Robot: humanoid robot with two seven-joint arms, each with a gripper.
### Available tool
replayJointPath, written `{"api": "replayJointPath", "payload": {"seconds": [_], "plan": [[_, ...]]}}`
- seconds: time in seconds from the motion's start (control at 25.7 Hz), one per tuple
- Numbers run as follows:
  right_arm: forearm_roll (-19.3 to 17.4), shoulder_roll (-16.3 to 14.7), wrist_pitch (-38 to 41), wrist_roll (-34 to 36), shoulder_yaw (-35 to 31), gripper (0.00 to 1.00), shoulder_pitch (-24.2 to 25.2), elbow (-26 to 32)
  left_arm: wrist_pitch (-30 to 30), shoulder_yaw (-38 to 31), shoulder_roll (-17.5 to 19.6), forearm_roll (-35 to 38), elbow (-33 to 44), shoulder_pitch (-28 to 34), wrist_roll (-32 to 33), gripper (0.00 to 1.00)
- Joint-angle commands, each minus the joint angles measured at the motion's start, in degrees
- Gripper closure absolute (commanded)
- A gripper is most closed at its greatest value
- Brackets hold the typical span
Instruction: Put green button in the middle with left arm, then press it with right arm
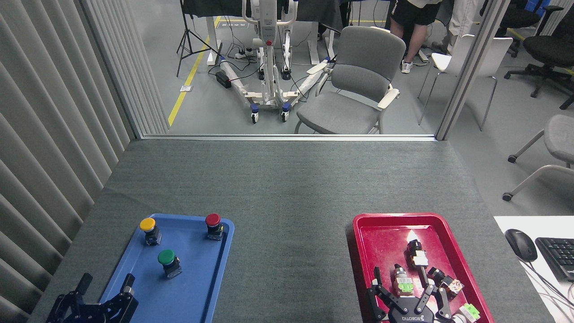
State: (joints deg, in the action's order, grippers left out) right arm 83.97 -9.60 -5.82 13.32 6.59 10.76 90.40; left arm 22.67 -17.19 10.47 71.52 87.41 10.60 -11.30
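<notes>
Green button [167,260] upright in blue tray [210,287], between yellow button [149,229] and red button [213,224], all apart. Left gripper [105,289] near tray's front-left corner, fingers spread, empty, partly cut off below. Right gripper [406,287] splayed over red tray [381,242], among small switch parts [417,258]; grasp indiscernible. Middle [291,251] bare felt. Mouse [521,244], keyboard [558,255] far right.

Yellow btn [147,224], red btn [212,220] in blue tray [197,287].

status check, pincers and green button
Left pincer open, empty, near blue tray. Right pincer open over red tray. Green button untouched in blue tray. Path clear.
</notes>
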Motion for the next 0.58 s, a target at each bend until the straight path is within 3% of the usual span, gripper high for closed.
{"api": "replayJointPath", "payload": {"seconds": [0.0, 0.54], "plan": [[0.0, -0.2, 0.0, 0.1, 0.0, 0.00, 0.3, 0.0, 0.3, -0.1, 0.2, -0.5, -0.7, -0.2, 0.4, 0.00], [0.1, 0.0, 2.0, 0.0, 0.1, 0.00, 0.3, 0.2, 2.6, 0.1, 2.3, 0.7, -2.7, -0.5, -0.5, 0.00]]}}
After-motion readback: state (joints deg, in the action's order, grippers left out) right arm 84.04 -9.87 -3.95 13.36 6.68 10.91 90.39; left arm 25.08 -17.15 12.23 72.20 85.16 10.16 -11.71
